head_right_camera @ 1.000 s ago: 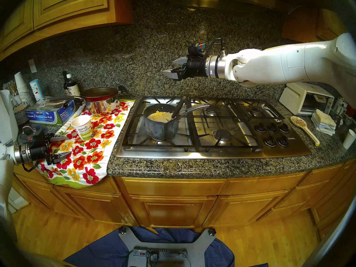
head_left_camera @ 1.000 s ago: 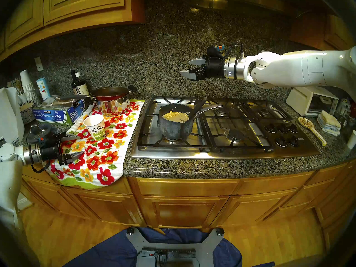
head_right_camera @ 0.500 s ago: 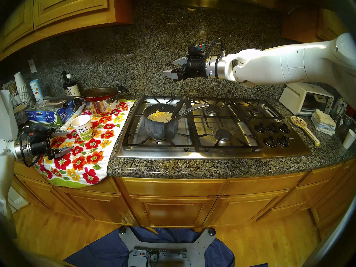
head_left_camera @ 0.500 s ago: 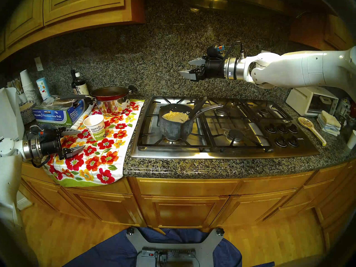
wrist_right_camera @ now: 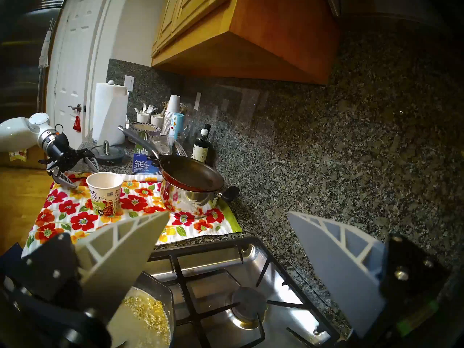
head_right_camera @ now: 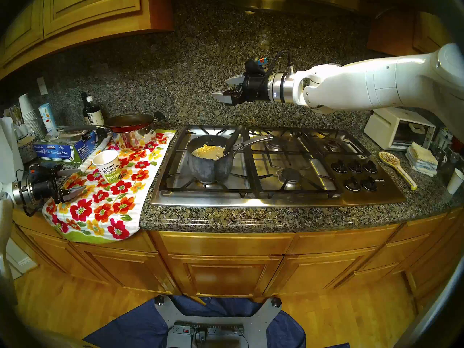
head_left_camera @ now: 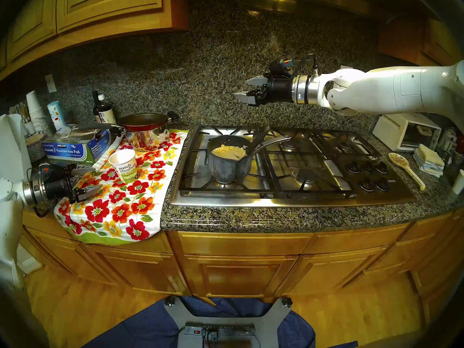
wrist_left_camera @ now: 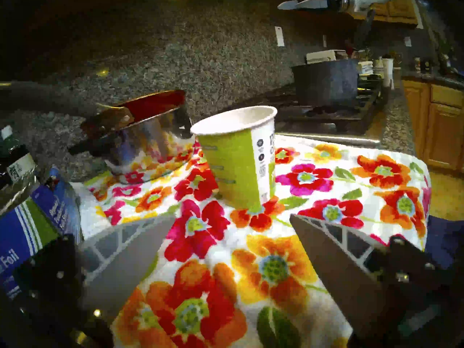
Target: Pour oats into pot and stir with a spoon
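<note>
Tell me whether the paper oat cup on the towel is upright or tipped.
Upright. The paper cup stands on its base on the floral towel, mouth up, with no gripper touching it.

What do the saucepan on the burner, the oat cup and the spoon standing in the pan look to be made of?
Saucepan: probably metal with a mottled dark grey, enamel-like coat; its handle is bright polished steel.
Oat cup: paper, judging by its rolled rim, matte white inside and printed wall.
Spoon: matte dark grey to black with no glint, likely plastic or silicone, though that is uncertain.

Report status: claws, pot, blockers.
Left claw open, empty, beside paper cup. Right claw open above stove. Oats in pot, spoon resting inside. Nothing in the way.
</note>
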Controlling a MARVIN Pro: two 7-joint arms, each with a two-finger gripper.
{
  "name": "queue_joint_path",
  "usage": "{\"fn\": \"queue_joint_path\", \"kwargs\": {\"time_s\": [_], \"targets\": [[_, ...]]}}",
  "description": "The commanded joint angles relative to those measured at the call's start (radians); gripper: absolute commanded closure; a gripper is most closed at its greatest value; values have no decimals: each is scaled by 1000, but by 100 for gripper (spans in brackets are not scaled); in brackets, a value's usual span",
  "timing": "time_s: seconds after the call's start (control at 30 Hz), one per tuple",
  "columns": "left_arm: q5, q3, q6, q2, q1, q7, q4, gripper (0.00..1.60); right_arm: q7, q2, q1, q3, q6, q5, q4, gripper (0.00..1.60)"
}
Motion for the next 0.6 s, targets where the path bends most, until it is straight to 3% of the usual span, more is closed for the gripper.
{"fn": "queue_joint_path", "kwargs": {"time_s": [0.0,0.57], "targets": [[-58,31,61,26,-82,2,-9,0,0,-2,35,20,-5,4,12,0],[-97,132,43,29,-126,2,5,0,0,-2,35,20,-4,4,12,0]]}}
